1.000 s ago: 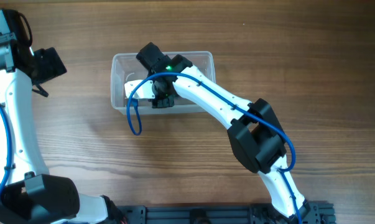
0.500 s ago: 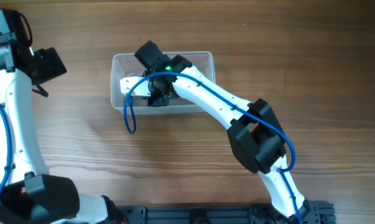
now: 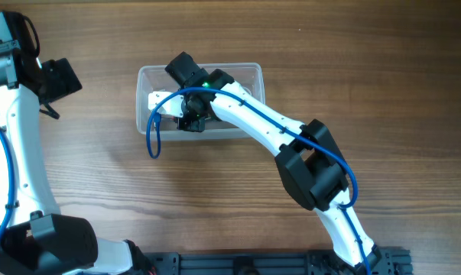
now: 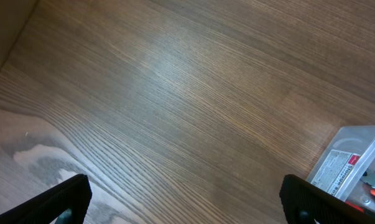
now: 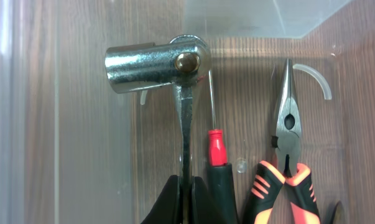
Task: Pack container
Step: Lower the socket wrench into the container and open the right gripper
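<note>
The container (image 3: 247, 70) stands on the wooden table (image 3: 368, 76), and its outline sits in the same place as one second ago. The right gripper (image 5: 186, 196) is inside it with its fingers nearly together, clamped on the flat steel shank of a chrome-headed tool (image 5: 153, 65). The cylindrical head lies crosswise, straight ahead of the fingertips and close to the container's far wall. Just right of the fingers lies a red-collared screwdriver (image 5: 216, 148), its thin shaft running forward alongside the shank. Further right are needle-nose pliers (image 5: 287, 134) with orange-and-black handles and jaws pointing forward. Both rest on the container floor. Compared with the earlier overhead frames, the right gripper has shifted a short way toward the container's left end. A pale shape ahead of it has shifted with it; the overhead view does not show what that shape is. The blue cable (image 3: 150, 134) looping off the right wrist has swung further left and now hangs outside the container's left corner, over bare table. The right arm's elbow has also moved slightly left. The left gripper (image 4: 184, 190) is unchanged: fingers spread wide, nothing between them, held above bare table. The container's labelled corner shows ahead and to the right of it, well apart from the fingers.
</note>
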Controlling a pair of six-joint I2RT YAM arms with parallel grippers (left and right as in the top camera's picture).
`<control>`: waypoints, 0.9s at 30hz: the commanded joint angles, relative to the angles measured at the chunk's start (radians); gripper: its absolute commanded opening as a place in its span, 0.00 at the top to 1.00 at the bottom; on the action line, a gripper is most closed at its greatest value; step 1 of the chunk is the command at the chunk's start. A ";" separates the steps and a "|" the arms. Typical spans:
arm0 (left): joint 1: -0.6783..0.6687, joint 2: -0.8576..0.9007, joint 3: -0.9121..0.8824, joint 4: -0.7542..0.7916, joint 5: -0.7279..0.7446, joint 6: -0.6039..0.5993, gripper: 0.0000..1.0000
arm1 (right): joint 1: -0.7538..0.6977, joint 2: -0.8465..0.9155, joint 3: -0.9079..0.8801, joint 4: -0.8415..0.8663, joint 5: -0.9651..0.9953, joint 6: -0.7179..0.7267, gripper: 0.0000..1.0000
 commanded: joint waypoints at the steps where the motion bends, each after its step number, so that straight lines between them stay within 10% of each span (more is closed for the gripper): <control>1: 0.003 0.003 -0.001 0.002 -0.005 0.002 0.00 | 0.006 0.031 -0.007 0.006 -0.027 0.042 0.95; 27: 0.004 0.003 -0.001 0.002 -0.005 0.002 0.00 | -0.018 0.035 -0.008 -0.102 0.094 -0.102 0.86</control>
